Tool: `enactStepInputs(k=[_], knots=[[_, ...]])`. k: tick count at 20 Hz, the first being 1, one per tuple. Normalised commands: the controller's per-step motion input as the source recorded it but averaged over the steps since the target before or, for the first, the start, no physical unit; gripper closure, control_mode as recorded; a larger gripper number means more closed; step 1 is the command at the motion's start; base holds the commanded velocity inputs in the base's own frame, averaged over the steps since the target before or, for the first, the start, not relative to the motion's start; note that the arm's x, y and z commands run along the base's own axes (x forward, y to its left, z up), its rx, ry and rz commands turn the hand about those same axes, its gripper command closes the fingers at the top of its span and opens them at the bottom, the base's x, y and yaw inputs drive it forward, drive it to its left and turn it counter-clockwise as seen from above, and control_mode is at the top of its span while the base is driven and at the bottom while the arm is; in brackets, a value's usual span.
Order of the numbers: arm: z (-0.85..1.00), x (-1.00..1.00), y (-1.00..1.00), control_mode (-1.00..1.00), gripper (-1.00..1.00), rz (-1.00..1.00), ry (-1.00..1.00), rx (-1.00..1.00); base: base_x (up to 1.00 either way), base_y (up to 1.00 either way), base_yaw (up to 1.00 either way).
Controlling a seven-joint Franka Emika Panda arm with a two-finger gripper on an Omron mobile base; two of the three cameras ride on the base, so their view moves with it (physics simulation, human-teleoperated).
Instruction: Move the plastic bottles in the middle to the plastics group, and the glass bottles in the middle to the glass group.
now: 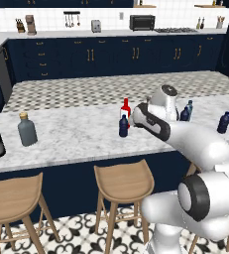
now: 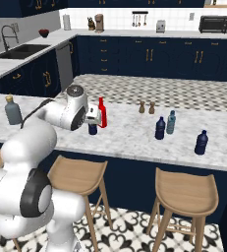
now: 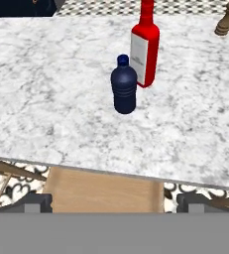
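The navy bottle (image 3: 124, 85) stands upright on the counter (image 3: 46, 99), straight ahead of the jaws (image 3: 114, 202). The jaws are spread wide and nothing is held.

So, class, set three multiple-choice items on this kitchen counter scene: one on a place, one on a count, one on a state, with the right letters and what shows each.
1. Where does the red bottle stand?
A. right beside a navy bottle
B. on a stool
C. by the sink

2. How many bottles with blue caps stand on the counter to the right of the red bottle in the right base view?
A. one
B. three
C. five

3. What state is the gripper in?
A. shut on the red bottle
B. open, holding nothing
C. shut on a navy bottle

Answers: 1 A, the two stand close together; 2 B, two navy and one pale teal; 3 B, the finger tips stand wide apart short of the counter.
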Motion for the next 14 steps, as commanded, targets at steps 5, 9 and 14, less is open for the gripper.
enactStepInputs(k=[5, 9, 14], knots=[[0.0, 0.46, 0.0, -1.0, -1.0, -0.02, 0.0, -0.03, 0.0, 0.0, 0.0], [-0.03, 0.7, 0.06, -1.0, -1.0, -0.02, 0.0, -0.04, 0.0, 0.0, 0.0], [-0.23, 0.55, 0.21, -1.0, -1.0, -0.06, 0.0, -0.01, 0.0, 0.0, 0.0]])
